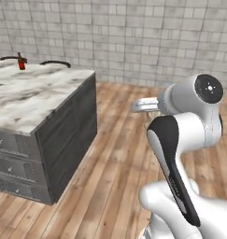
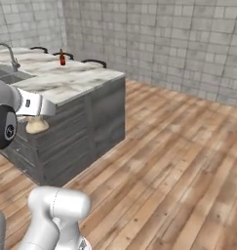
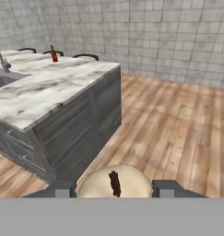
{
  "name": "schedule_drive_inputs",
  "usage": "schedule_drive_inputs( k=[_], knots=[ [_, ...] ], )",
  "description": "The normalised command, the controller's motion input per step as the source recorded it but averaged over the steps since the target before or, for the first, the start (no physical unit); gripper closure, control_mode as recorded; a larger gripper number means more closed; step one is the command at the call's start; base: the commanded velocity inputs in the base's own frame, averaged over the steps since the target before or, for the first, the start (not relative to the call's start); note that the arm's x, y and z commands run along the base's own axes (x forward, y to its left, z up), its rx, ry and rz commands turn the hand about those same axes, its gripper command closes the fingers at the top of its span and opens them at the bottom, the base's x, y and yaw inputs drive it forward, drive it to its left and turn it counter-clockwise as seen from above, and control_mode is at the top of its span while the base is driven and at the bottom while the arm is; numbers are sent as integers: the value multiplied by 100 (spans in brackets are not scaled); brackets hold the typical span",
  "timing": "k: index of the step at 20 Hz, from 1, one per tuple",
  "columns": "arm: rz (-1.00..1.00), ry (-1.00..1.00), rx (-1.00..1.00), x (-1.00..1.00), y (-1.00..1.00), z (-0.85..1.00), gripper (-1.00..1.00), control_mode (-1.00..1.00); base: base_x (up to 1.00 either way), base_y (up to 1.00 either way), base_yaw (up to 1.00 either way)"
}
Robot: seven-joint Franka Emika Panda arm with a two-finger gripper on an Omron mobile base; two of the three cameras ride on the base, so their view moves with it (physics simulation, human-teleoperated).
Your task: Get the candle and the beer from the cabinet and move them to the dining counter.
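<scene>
With beer (image 3: 53,54) already standing on the worktop (image 3: 49,87) at eleven o'clock, half seems done; gripper (image 3: 114,188) grasps the candle (image 3: 114,182), still to be delivered there.

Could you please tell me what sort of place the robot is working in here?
Most likely a home kitchen: a marble-topped dining counter with grey drawers, an inset sink with a tap, a tiled wall and wood floor.
</scene>
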Motion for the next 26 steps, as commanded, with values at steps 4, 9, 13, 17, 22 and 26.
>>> schedule_drive_inputs(
  k=[4,9,13,17,22,26],
  knots=[
    [0,0,0,0,0,0,100,100,79,-100,44],
    [0,0,0,0,0,0,100,100,72,-99,46],
    [0,0,0,0,0,0,100,100,68,-99,46],
    [0,0,0,0,0,0,100,100,66,-100,45],
    [0,0,0,0,0,0,100,100,63,-100,45],
    [0,0,0,0,0,0,100,100,60,-100,45]
  ],
)
